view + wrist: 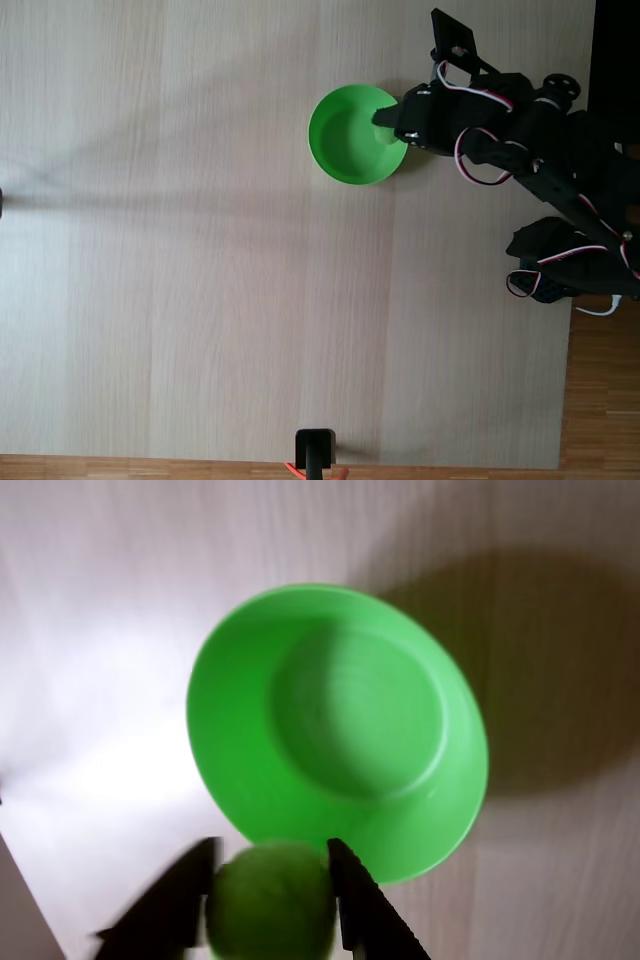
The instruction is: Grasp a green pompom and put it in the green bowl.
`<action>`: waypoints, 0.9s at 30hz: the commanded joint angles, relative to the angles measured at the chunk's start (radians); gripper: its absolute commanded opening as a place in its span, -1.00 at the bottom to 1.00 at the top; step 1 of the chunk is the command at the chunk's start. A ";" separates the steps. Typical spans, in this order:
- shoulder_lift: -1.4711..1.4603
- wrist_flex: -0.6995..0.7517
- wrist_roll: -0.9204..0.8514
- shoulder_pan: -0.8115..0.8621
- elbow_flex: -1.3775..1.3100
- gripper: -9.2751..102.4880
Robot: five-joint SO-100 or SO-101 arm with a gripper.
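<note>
Black fingers (272, 865) clamp the fuzzy green pompom (270, 900) above the smooth round green bowl's (250, 670) rim.

We see the pale wooden table (200, 250) lying bare and open across its left and middle in the fixed view. The green bowl (345, 135) sits under the arm's fingertips, its hollow seemingly empty in the blurred wrist view. A small black stand (316, 452) occupies the bottom edge.

Bright green pompom (270, 900), green bowl (340, 730), black pincer (272, 865), pale wood table (200, 250).
</note>
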 commanded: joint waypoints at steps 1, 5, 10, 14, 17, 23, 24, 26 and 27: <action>0.008 0.005 -0.005 0.005 -0.044 -0.39; 0.011 0.006 -0.005 0.003 -0.043 -0.27; 0.025 0.008 -0.002 -0.054 0.000 -0.26; 0.127 0.005 0.009 -0.149 0.129 -0.27; 0.247 -0.009 0.012 -0.235 0.247 -0.33; 0.515 -0.009 0.014 -0.379 0.449 -0.56; 0.561 -0.009 0.023 -0.396 0.480 -0.61; 0.649 -0.009 0.057 -0.420 0.537 -0.71; 0.690 -0.009 0.075 -0.434 0.565 -0.75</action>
